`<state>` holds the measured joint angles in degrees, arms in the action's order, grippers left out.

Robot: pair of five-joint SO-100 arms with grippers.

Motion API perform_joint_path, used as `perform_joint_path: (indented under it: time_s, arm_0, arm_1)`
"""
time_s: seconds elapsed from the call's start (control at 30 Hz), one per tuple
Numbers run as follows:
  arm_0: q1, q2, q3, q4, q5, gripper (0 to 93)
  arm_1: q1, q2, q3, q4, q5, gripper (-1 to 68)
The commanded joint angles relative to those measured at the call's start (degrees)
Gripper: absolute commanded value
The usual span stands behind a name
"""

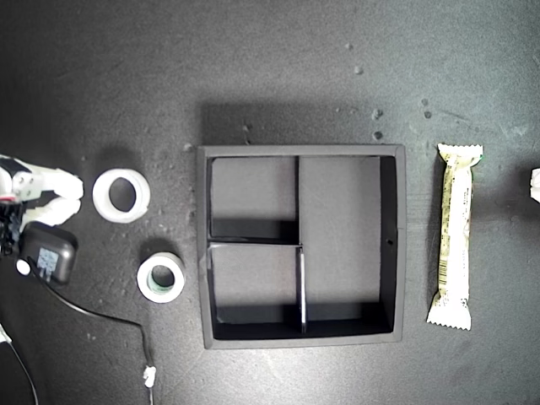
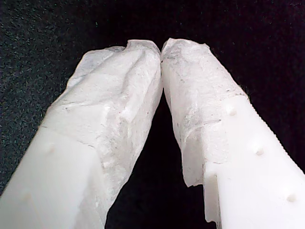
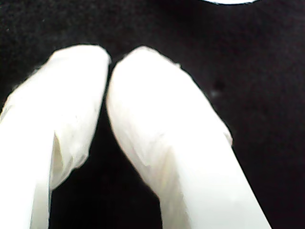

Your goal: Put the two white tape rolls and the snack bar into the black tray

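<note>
Two white tape rolls, the all-white roll (image 1: 121, 195) and the green-cored roll (image 1: 161, 278), one snack bar (image 1: 456, 235) and one black tray (image 1: 302, 245) lie on the tabletop (image 1: 278, 76). The fingers of my first gripper (image 2: 161, 47) and my second gripper (image 3: 112, 61) are closed, empty.

Looks like a lab or hobby robotics bench, not a home room. Cues: matte dark table surface (image 1: 278, 76) filling the overhead exterior view, lightly scuffed and dusted with pale specks; part of a white printed-plastic arm (image 1: 34, 187) with a black camera module (image 1: 49, 256) and a black cable (image 1: 101, 314) trailing over the table at the exterior view's left edge. Objects laid out neatly like a test set: black tray (image 1: 302, 342) central, items spaced on either side. No walls or furniture visible, so can't narrow it further.
</note>
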<state>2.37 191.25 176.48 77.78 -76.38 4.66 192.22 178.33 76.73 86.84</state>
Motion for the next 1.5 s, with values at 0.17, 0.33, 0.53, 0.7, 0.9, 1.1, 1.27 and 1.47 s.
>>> perform_joint_path:
  time_s: [0.17,0.33,0.53,0.7,0.9,1.1,1.27,1.47]
  arm_0:
    - [-0.5,2.9,3.3,2.2,-4.5,0.1]
    - [-0.6,2.9,3.3,2.2,-4.7,0.3]
    - [-0.4,2.9,3.3,2.2,-7.0,0.2]
    - [0.5,2.8,3.3,2.1,-8.6,0.1]
    - [2.7,2.8,3.3,1.4,-15.4,0.0]
    - [10.1,2.6,3.3,-2.2,-29.7,0.0]
    - [10.1,2.5,2.9,-7.2,-23.6,0.0]
    - [8.8,2.5,-3.6,-14.9,-13.4,3.4]
  arm_1:
    - [2.1,-0.2,0.7,-0.8,-16.3,-0.1]
    - [1.8,-0.2,0.7,-1.1,-16.3,0.0]
    - [2.0,-0.2,0.7,-1.9,-17.0,-0.2]
    - [7.4,-0.4,0.7,-17.8,-14.1,-0.3]
    - [9.9,-0.4,0.7,-47.4,-1.4,-0.4]
    - [12.0,-0.4,0.7,-46.0,26.1,-0.4]
    - [12.7,-0.4,0.7,-46.1,27.4,-0.4]
    - [10.9,-0.4,0.7,-51.7,17.7,-0.4]
